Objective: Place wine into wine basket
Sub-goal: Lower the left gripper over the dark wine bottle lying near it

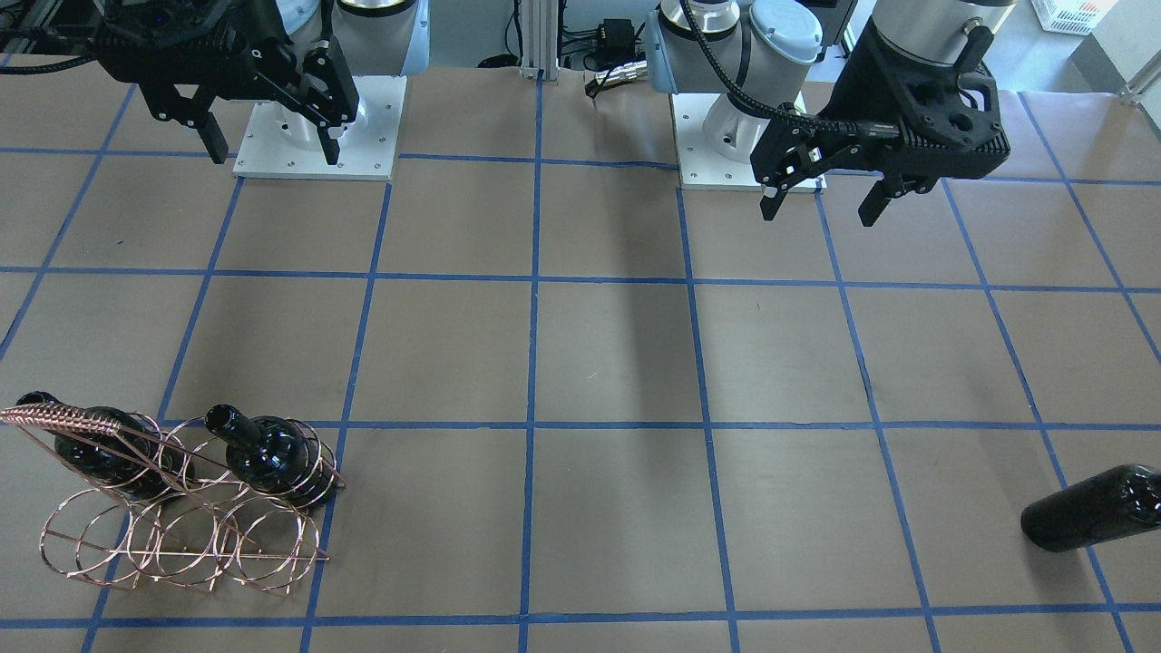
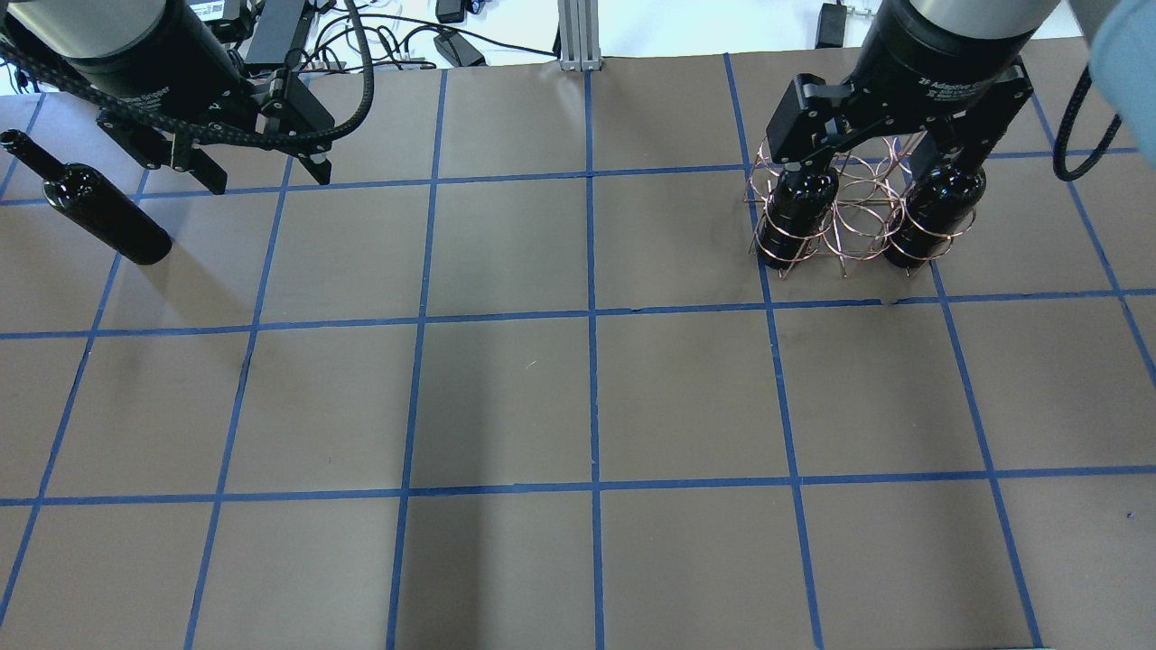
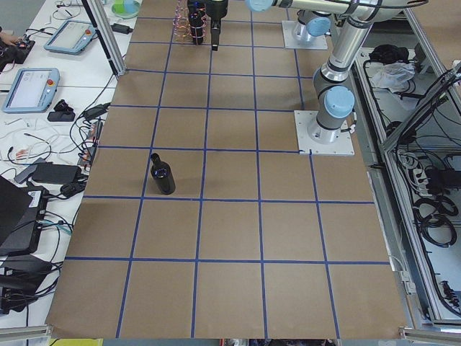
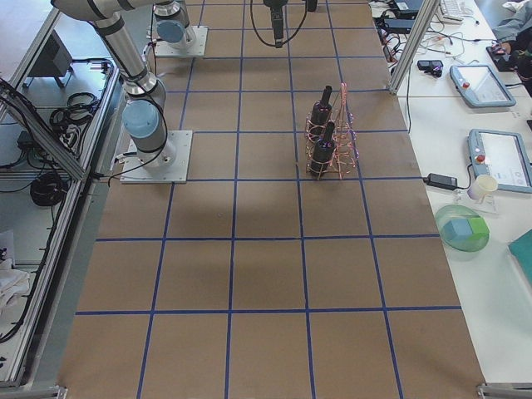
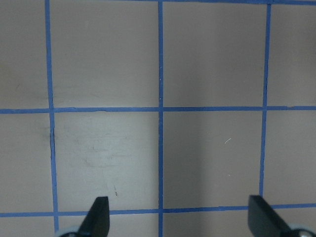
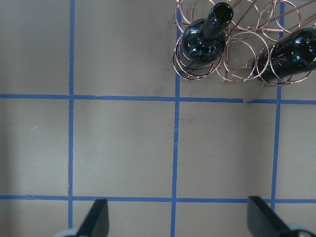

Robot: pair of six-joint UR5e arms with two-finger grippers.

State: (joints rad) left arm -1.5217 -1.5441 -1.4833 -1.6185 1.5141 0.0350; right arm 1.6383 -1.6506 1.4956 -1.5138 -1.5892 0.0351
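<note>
Left gripper (image 2: 264, 176): jaws wide apart and empty, hanging above the bench (image 2: 578, 397) on the robot's left. Its wrist view shows only bare taped paper between the fingertips (image 5: 98, 217).
Right gripper (image 2: 880, 149): also spread wide and holding nothing, poised high on the robot's side of the basket (image 2: 858, 212).
Wine (image 2: 99, 208): stands upright near the operators' edge, toward the bench's left end. It is just beyond the left gripper, untouched, with its neck pointing up.
Basket: stands by the operators' edge on the robot's right, well apart from the loose wine.
Stowed bottles (image 6: 205, 37): two, one in each outer slot of the basket, necks pointing up. The ring between them looks vacant.
Done: two of three bottles appear racked.
Left: by these views, the last wine has yet to be gripped, carried along the operators' edge and slid into a free ring. Neither arm has begun on it.
</note>
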